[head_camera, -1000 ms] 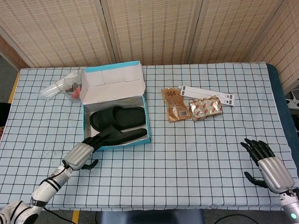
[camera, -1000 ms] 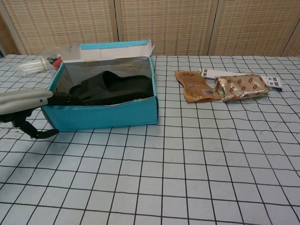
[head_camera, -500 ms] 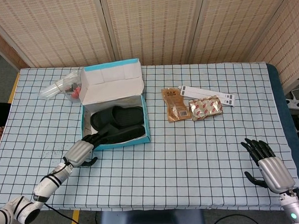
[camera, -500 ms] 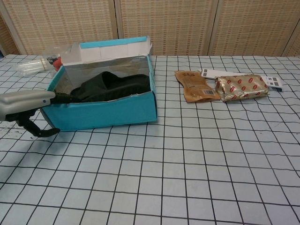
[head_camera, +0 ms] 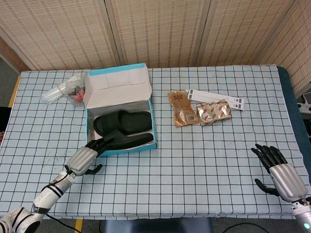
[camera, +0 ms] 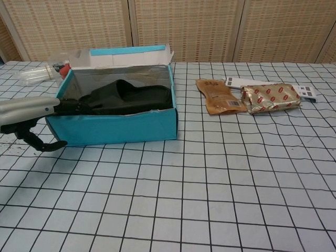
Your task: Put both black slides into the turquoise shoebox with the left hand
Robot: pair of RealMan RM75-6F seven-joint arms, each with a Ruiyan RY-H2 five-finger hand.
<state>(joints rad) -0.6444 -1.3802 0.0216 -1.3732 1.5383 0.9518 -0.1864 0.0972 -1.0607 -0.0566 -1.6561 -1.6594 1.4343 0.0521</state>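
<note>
The turquoise shoebox (head_camera: 152,122) stands open at the table's left, its lid (head_camera: 118,86) tipped up behind it. Both black slides (head_camera: 123,121) lie inside it, side by side; from the chest they show as a dark mass (camera: 126,96) above the front wall (camera: 113,127). My left hand (head_camera: 84,159) is at the box's near left corner. Its fingers (camera: 71,106) reach straight over the rim towards the nearer slide (head_camera: 131,141), and the thumb hangs outside, below them. I cannot tell whether they touch the slide. My right hand (head_camera: 278,169) hovers at the front right with fingers spread, holding nothing.
A clear plastic bag (head_camera: 63,90) with something red in it lies behind the box on the left. Right of the box are a brown pouch (head_camera: 182,109), a red-patterned foil packet (head_camera: 213,113) and a white strip (head_camera: 216,97). A chequered cloth covers the table.
The shoebox swung slightly left and turned half a second ago, then came back to where it stood. My left hand shifted with it. The right hand has not moved.
</note>
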